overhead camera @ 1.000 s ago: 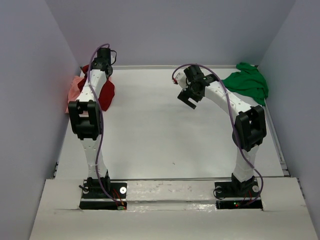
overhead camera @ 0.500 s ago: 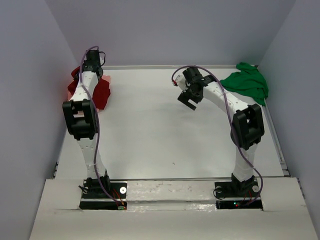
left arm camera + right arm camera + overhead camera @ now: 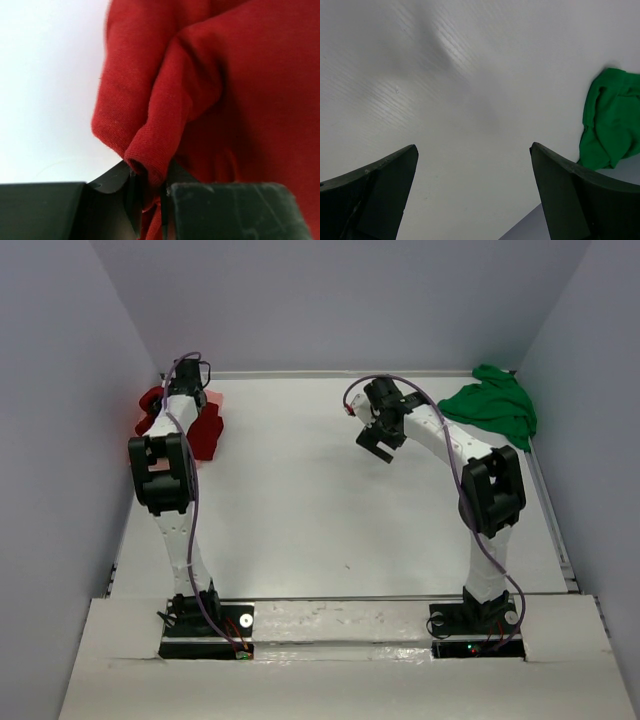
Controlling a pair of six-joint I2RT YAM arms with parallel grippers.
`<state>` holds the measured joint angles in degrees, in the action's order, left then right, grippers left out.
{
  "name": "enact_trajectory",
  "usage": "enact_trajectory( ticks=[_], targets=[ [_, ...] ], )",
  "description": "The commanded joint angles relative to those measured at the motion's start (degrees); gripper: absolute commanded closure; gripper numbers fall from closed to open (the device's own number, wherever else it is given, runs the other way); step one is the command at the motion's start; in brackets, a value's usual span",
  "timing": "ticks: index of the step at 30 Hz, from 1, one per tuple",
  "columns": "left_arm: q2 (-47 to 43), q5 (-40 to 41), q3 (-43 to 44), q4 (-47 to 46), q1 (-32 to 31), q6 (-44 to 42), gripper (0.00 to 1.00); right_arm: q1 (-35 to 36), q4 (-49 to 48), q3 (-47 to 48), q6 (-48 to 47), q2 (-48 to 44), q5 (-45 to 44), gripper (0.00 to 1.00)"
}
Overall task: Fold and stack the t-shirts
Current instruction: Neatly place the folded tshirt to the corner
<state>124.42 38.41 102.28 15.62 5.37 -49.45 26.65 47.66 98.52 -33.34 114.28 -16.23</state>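
Cloth pinched at far-left corner

Left fingers (image 3: 131, 205) pinched a fold of the dark red soft cloth t-shirt (image 3: 225, 75), bunched at the tabletop's (image 3: 300, 510) far-left corner. Right fingers (image 3: 375, 190) gaped wide, empty. The bright green cloth t-shirt (image 3: 495, 405) lay crumpled far-right. Limp, light cloth probably; shoulders or hem would grip best.

White arms (image 3: 178, 540), black joints (image 3: 160, 475), purple cables (image 3: 194, 540)

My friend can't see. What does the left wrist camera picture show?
The left tool pinches a fold of the dark red shirt, which fills most of the picture. The white table shows on the left.
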Motion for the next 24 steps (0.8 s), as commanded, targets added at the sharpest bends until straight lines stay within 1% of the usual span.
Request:
enact_trajectory(
  ticks=[1, 8, 12, 19, 24],
  targets=[
    [-0.58, 3.07, -2.08, -6.89, 0.52, -4.33, 1.00, -0.29, -0.11, 0.18, -0.23, 0.50, -1.61, 0.00],
    [2.49, 3.60, -2.43, -11.30, 0.79, -5.30, 1.00, -0.81, -0.02, -0.52, -0.67, 0.59, -2.75, 0.00],
    [3.72, 4.48, -3.05, -15.17, 0.79, -8.11, 1.00, -0.81, 0.24, -0.52, -0.67, 1.29, -3.63, 0.00],
    [5.04, 4.83, -3.14, -17.90, 0.96, -8.73, 1.00, -0.81, 0.86, -0.96, -0.85, 1.21, -5.04, 0.00],
    [4.95, 5.97, -7.18, -23.96, 1.14, -11.89, 1.00, -2.05, 0.77, -2.19, -1.29, -0.55, -4.78, 0.00]
  ],
)
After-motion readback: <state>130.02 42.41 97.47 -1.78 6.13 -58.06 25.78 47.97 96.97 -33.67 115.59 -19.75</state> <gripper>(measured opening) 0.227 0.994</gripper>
